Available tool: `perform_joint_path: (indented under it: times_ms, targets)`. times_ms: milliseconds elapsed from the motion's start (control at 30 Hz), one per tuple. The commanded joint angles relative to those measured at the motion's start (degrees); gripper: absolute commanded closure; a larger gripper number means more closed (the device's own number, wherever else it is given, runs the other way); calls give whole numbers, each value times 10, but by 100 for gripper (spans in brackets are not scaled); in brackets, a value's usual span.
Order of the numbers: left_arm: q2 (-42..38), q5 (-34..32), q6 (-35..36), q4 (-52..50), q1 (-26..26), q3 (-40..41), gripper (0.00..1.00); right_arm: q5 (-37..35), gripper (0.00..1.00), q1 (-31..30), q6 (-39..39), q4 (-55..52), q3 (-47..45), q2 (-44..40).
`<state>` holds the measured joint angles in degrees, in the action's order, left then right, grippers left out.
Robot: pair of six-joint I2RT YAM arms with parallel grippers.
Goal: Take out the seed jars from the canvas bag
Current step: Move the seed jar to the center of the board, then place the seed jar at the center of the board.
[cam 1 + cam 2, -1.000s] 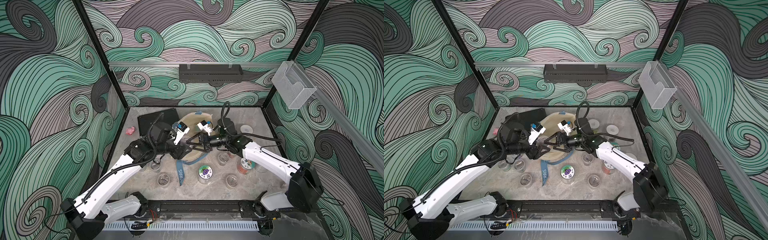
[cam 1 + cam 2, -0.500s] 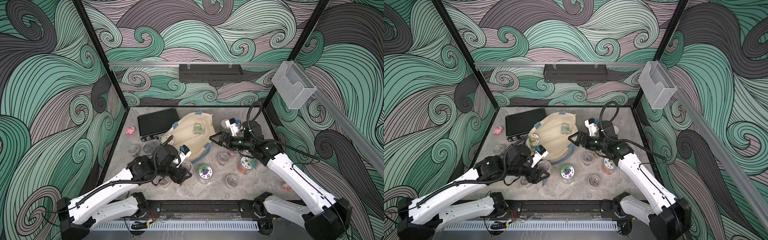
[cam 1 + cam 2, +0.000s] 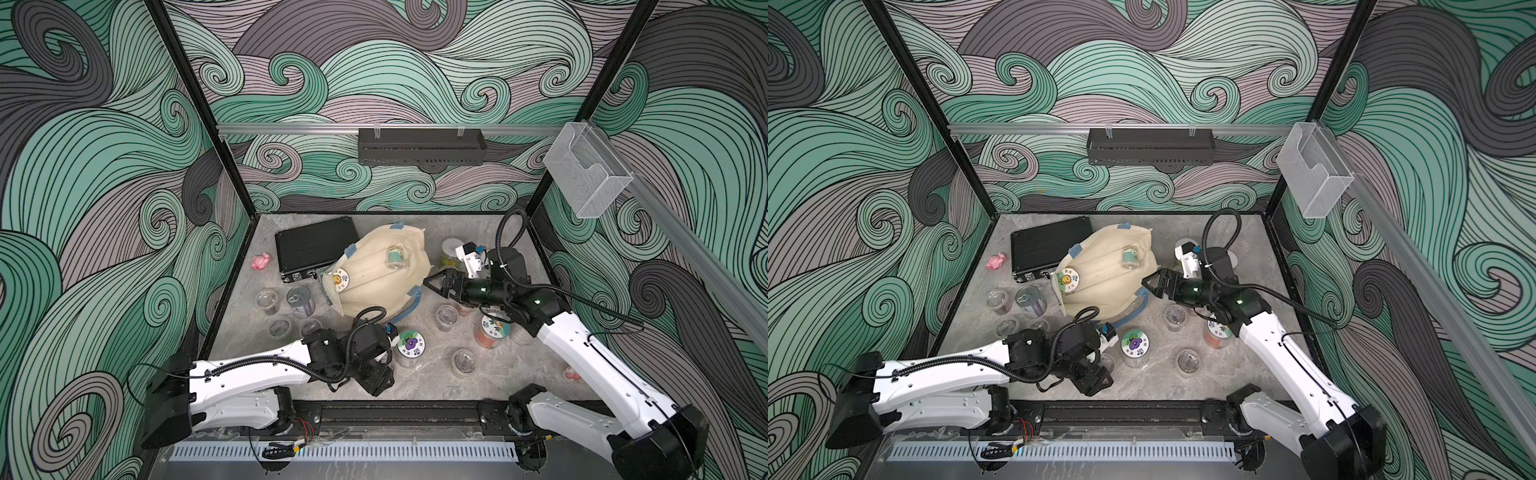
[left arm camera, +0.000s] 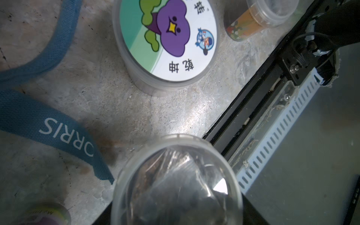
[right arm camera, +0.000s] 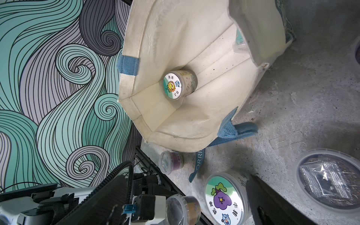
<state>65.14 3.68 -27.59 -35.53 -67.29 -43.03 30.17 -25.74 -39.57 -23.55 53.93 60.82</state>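
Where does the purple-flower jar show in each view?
Top view: purple-flower jar, front centre.
Top view: same spot.
Left wrist: close-up, beyond the small jar.
Right wrist: lid, beside the small jar.
Shared landmark: blue strap.

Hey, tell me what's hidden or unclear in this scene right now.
Left gripper: jaws covered by small clear plastic jar, left wrist view.
Cream canvas bag: cloth fold hides part of its inside, right wrist view.
Pink lump: right arm covers most, in a top view.
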Motion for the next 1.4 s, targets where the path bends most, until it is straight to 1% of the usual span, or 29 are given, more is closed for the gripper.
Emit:
perform_joint_path:
  times_ms: [0, 200, 333, 467, 567, 733, 900, 1033, 1167, 1367]
  targets:
    - [16, -29, -20, 48, -2, 6, 52, -7, 1, 5, 8, -4, -5, -10]
    - [43, -26, -19, 98, -2, 23, 51, -4, 1, 7, 11, -5, -3, -6]
    - [68, -28, -10, 110, -2, 14, 51, -4, 1, 7, 11, -3, -2, -4]
    - [90, -47, 2, 115, -3, 1, 51, -3, 1, 8, 11, -3, -1, -4]
    - [108, -70, 8, 118, -3, -14, 51, -3, 1, 9, 11, -4, 0, -5]
    - [145, -76, 31, 133, -2, -49, 51, -5, 1, 10, 11, -6, -3, -13]
    - [196, -69, 52, 149, -2, -98, 51, -6, 1, 12, 11, -12, -7, -23]
    - [222, -48, 55, 162, -2, -123, 51, -8, 1, 17, 13, -18, -10, -33]
    - [223, -41, 48, 166, -2, -115, 51, -7, 1, 22, 14, -22, -14, -40]
    - [193, -31, 34, 162, -2, -75, 51, -6, 1, 27, 15, -20, -19, -40]
